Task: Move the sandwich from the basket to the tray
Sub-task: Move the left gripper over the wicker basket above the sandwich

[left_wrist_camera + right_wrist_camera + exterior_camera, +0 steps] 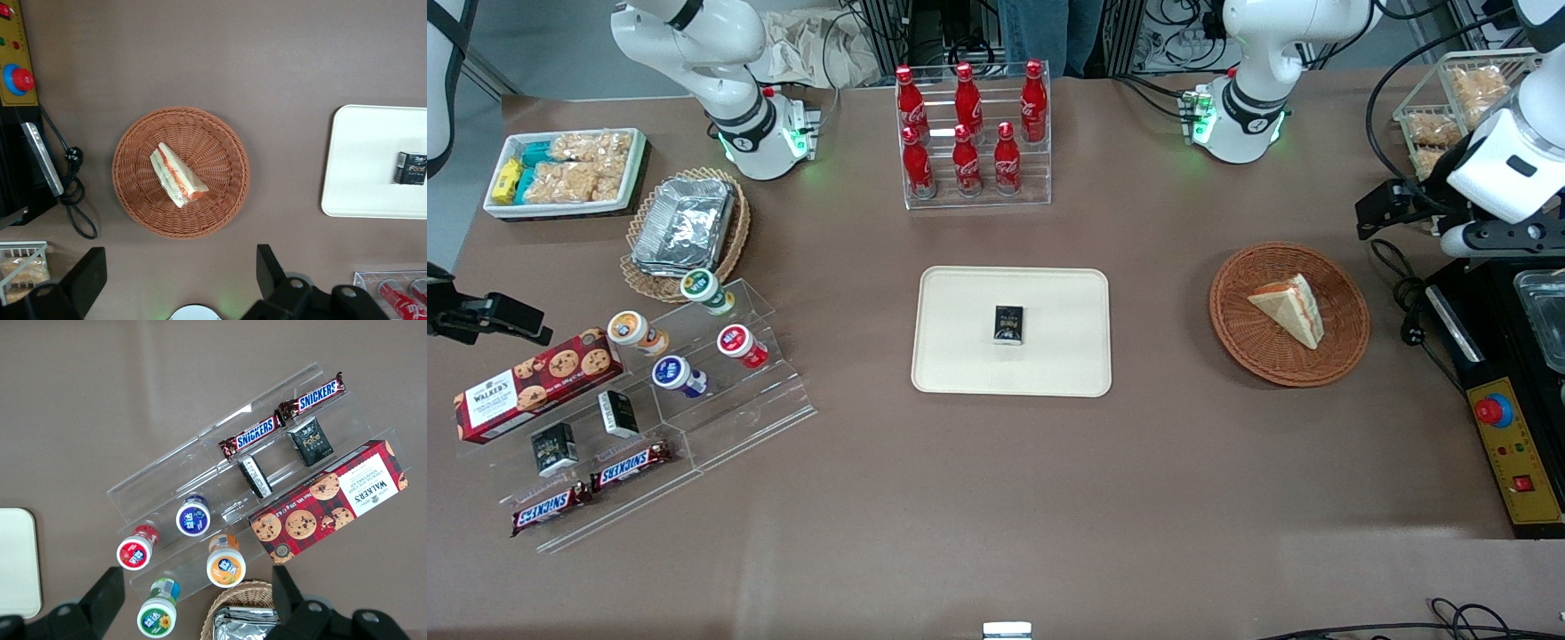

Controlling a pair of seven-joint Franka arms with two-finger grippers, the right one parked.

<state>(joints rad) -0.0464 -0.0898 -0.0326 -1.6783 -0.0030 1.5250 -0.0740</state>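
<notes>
The sandwich (pixel 1289 308) (pixel 177 175), a pale bread wedge with orange-red filling along its edge, lies in the round reddish-brown basket (pixel 1232 320) (pixel 133 193). The cream tray (pixel 960 356) (pixel 360 173) sits mid-table, toward the parked arm from the basket, with a small black box (pixel 1009 324) (pixel 409 168) on it. My gripper (pixel 1385 210) (pixel 179 275) hangs high above the table at the working arm's end, off to the side of the basket. It is open, its black fingers (pixel 87 275) spread wide with nothing between them.
A rack of red cola bottles (pixel 971 133) stands farther from the camera than the tray. A yellow control box (pixel 1516 444) and a black cable (pixel 1405 302) lie beside the basket. An acrylic snack stand (pixel 649 391), a foil-tray basket (pixel 685 227) and a white bin (pixel 565 173) fill the parked arm's end.
</notes>
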